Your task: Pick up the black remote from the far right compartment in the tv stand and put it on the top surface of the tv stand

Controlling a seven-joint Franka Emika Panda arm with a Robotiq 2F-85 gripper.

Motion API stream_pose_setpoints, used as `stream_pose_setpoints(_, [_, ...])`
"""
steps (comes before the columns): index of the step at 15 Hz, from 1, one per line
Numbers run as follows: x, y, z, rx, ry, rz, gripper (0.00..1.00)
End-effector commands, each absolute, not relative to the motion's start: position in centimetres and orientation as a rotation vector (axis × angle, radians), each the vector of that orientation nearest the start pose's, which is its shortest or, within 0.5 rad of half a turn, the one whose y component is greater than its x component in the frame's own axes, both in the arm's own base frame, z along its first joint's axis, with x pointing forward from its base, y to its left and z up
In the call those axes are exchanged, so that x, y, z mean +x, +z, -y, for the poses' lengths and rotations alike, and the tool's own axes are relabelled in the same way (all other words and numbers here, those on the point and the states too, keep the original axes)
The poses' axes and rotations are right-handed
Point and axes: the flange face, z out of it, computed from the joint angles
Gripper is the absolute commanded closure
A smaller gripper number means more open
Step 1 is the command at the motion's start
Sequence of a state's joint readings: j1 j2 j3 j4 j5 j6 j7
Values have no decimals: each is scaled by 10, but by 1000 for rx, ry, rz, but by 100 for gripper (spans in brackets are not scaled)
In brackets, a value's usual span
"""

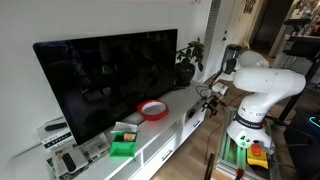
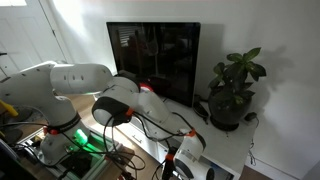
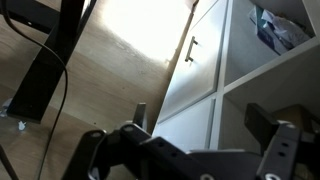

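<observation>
In an exterior view, one tv stand (image 1: 172,135) runs long and white under one big black TV (image 1: 110,80). On the stand's top, in front of the TV, lie one red-rimmed dish (image 1: 152,110) and one green box (image 1: 122,148). One potted plant (image 1: 189,62) stands at the stand's end nearest the robot. The single white arm (image 1: 265,85) bends from its base beside that end and reaches down toward the stand's front. Its tip is too small here to read.

In an exterior view from behind the robot, the arm (image 2: 75,85) folds across the front of the stand (image 2: 228,150), elbow high and wrist low. The same plant (image 2: 232,88) sits in one black pot (image 2: 225,117) on the stand's top beside the TV (image 2: 155,55), before a white wall.

In the wrist view, the gripper (image 3: 188,150) has its two fingers (image 3: 278,148) spread wide with nothing between them. It faces the stand's white front (image 3: 185,85), which shows one door handle (image 3: 190,48) and open compartments. Pale wooden floor (image 3: 95,50) lies beside the stand.

The black remote lies on the newspapers at the stand's left end in an exterior view.
</observation>
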State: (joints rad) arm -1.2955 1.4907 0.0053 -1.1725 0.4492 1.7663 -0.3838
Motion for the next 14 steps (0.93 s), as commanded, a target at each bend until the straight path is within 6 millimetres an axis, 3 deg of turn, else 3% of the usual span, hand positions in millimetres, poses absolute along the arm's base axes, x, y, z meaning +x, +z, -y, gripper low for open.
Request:
stream_pose_setpoints(1, [190, -157, 520, -1818, 369, -1258, 0])
stream_pose_setpoints(14, [222, -176, 492, -1840, 193, -1227, 0])
